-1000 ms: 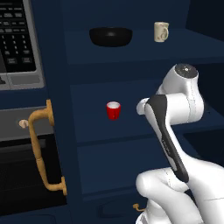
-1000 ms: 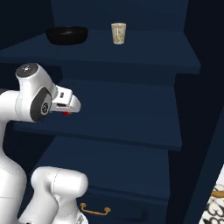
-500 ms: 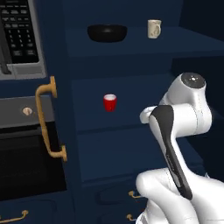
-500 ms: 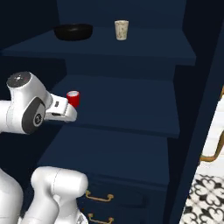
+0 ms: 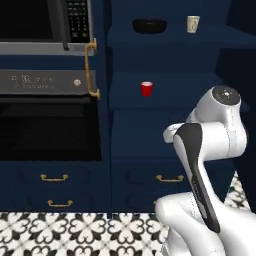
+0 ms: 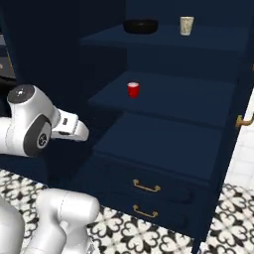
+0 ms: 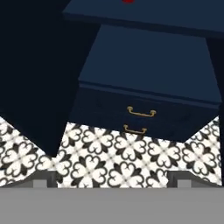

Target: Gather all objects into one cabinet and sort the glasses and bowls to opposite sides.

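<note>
On the top shelf of the tall navy cabinet (image 5: pixel 165 55) you have the wide black bowl (image 5: pixel 149 25) with one cream patterned cup (image 5: pixel 193 24) well apart from it at 3 o'clock; both stand upright. In the right base view the same bowl (image 6: pixel 141 26) and cup (image 6: pixel 186 26) sit in that order along the shelf. One shelf down, the small red cup (image 5: pixel 146 89) stands alone and upright, below the bowl and slightly toward 7 o'clock of it; the right base view shows it (image 6: pixel 133 90) near the front edge of that middle shelf.

Below the red cup you see a bare lower shelf, then two drawers with curved gold handles (image 6: pixel 146 187). The hand view looks down on those handles (image 7: pixel 141 113) and on the black-and-white patterned floor tiles (image 7: pixel 131 153) in front of the cabinet.

Your hand (image 7: pixel 111 180) is held high before the cabinet, its fingertips (image 7: pixel 40 180) spread wide and empty, well apart from every cup and the bowl.

At 9 o'clock of the cabinet, you have a microwave (image 5: pixel 45 22) above a dark oven.
</note>
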